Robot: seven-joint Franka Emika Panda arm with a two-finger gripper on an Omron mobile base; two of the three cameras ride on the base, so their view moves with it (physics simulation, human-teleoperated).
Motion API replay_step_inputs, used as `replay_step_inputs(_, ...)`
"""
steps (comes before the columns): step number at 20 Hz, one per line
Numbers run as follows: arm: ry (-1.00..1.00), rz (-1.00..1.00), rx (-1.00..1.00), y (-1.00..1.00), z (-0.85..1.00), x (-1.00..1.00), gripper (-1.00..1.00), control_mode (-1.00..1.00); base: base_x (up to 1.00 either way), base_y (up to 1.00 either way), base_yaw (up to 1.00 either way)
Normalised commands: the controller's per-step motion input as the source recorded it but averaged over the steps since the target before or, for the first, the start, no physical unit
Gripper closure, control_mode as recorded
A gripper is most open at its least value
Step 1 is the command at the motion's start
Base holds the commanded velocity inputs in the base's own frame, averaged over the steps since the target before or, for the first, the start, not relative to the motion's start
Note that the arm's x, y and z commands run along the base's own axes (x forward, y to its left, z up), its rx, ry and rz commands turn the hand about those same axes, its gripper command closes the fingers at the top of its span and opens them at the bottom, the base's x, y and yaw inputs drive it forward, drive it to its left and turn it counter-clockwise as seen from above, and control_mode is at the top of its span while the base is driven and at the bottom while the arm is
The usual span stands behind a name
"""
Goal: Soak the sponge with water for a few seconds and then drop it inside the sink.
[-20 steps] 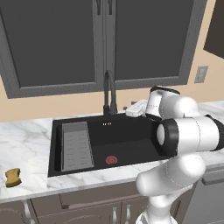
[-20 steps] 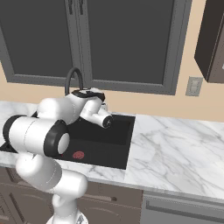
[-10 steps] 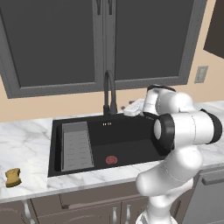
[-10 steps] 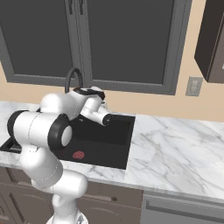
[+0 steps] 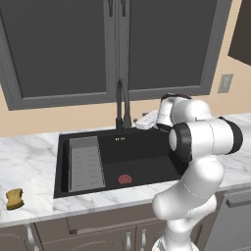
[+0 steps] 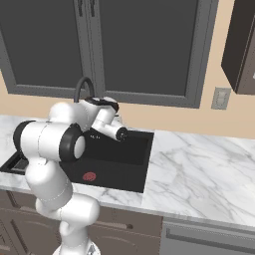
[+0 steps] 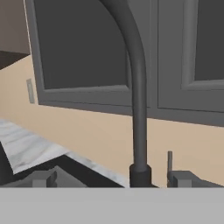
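A small yellow-brown sponge (image 5: 14, 198) lies flat on the white marble counter (image 5: 29, 162), far to the left of the sink (image 5: 142, 162) and close to the counter's front edge; nothing touches it, and it sits well apart from the robot's hand.

The sink is a large black rectangular basin set into the counter; a grey ribbed rack (image 5: 86, 164) fills its left part, and a red-ringed drain (image 5: 126, 179) sits on the basin floor nearer the front. A tall black arched faucet (image 5: 122, 105) rises from the back rim of the sink, its spout curving forward over the basin; no stream is visible under it.

The white arm reaches over the right side of the basin, and its gripper (image 5: 145, 121) is held up near the back rim, just to the right of the faucet's base. In the hand view the two finger tips (image 7: 41, 178) stand apart at the bottom, one on each side of the faucet column (image 7: 139, 105); the fingers are spread with nothing between them, and the faucet stands beyond them rather than in their grasp.

Behind the sink runs a beige wall with a pair of dark grey cabinet doors; an outlet plate (image 6: 220, 98) is on the wall to the right, and a dark upper cabinet (image 6: 241, 45) hangs at the far right.
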Motion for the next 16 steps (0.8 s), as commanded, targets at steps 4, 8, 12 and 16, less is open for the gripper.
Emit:
replay_step_inputs(4, 0.00, 0.00, 0.00, 0.00, -0.33, 0.23, -1.00, -1.00, 0.00, 0.00, 0.00)
replay_step_inputs(8, 0.00, 0.00, 0.00, 0.00, -0.33, 0.18, -1.00, -1.00, 0.00, 0.00, 0.00)
replay_step_inputs(12, 0.00, 0.00, 0.00, 0.00, -0.22, 0.15, -1.00, -1.00, 0.00, 0.00, 0.00)
replay_step_inputs(16, 0.00, 0.00, 0.00, 0.00, -0.12, 0.14, -1.00, -1.00, 0.00, 0.00, 0.00)
